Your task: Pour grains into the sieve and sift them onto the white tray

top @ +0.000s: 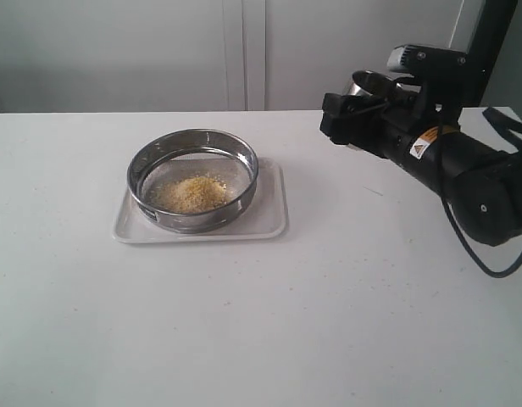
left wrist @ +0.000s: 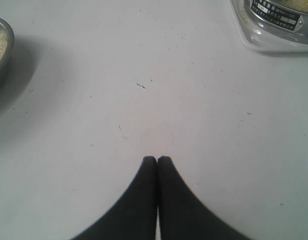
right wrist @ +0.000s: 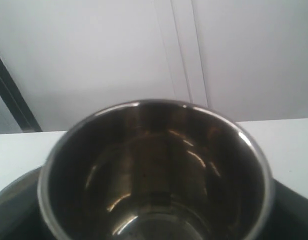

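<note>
At upper right, right gripper [top: 346, 119] pinches an empty steel cup [top: 361, 83]; left gripper [left wrist: 157, 160] pressed together; round steel sieve [top: 193, 223] holds yellow grains [top: 193, 193] on the fines-catching white tray [top: 265, 219].

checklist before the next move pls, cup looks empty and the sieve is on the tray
1. Grains in the sieve: ok, heaped on the mesh.
2. Sieve seated on the white tray: ok.
3. Cup empty: ok, only bare steel inside.
4. Right gripper holding the cup: ok, raised beside the tray.
5. Left gripper free: ok, shut on nothing, over the table.
6. Grains sifted through onto the tray: cannot tell, the sieve hides it.
</note>
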Available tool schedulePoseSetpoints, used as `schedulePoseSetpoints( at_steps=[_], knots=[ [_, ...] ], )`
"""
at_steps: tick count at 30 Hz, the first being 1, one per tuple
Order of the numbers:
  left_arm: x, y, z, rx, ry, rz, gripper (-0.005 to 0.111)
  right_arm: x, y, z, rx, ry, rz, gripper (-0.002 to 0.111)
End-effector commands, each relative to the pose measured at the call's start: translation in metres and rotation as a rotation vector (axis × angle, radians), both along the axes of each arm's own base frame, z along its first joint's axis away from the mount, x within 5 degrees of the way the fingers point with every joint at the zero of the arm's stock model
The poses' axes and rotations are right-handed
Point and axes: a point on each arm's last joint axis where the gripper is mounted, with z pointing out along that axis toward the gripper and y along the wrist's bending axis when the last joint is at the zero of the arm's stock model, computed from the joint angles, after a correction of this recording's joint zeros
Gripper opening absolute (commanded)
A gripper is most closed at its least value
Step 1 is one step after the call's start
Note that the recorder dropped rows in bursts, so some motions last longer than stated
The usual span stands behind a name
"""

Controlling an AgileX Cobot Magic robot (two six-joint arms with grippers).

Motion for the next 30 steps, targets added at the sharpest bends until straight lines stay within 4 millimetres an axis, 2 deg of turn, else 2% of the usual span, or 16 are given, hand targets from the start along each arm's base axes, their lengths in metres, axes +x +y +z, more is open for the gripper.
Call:
schedulePoseSetpoints(
  at_steps=[1,17,25,30],
  knots=[
    [0.000,0.000,-0.003,-0.014,0.007,0.004,0.000,0.005,-0.001,-0.013,0.001,-0.013,-0.019,0.000],
    [0.000,0.000,-0.003,-0.014,0.007,0.004,0.000,0.018,-0.002,-0.069,0.001,0.029,-0.075,0.000],
    [0.000,0.000,-0.003,-0.014,0.007,0.004,0.000,0.020,-0.002,-0.088,-0.017,0.056,-0.077,0.000],
    [0.000,0.000,-0.003,-0.014,0.007,0.004,0.000,0.020,-0.001,-0.094,-0.034,0.047,-0.074,0.000]
  ],
)
